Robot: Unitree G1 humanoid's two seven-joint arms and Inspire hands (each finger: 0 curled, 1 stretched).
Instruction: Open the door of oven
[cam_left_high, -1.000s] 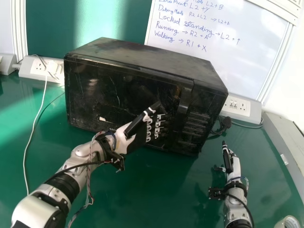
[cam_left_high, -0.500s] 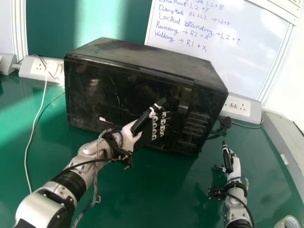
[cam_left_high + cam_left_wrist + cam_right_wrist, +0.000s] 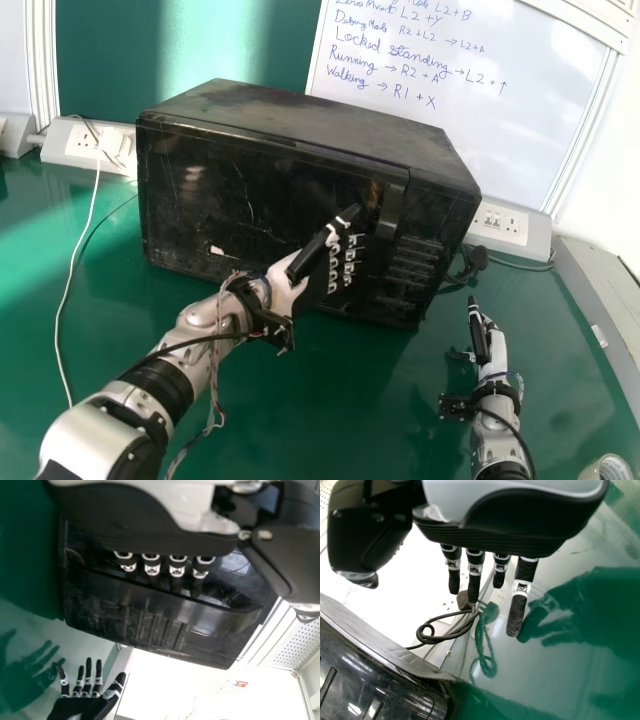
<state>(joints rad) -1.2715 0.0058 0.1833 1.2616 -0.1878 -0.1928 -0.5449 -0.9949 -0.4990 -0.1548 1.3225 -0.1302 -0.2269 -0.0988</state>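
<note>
Right hand (image 3: 492, 355): open, is hovering over the green table (image 3: 340, 400). Left hand (image 3: 318, 250): open, is pointing its fingers at the door (image 3: 260, 200), near the handle (image 3: 392, 215); contact unclear. Black microwave oven (image 3: 300, 115): is sitting shut on the table, whiteboard (image 3: 450, 130) standing behind.

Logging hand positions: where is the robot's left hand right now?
In the head view, the left hand is near the middle, in front of the oven door, just left of its handle.
</note>
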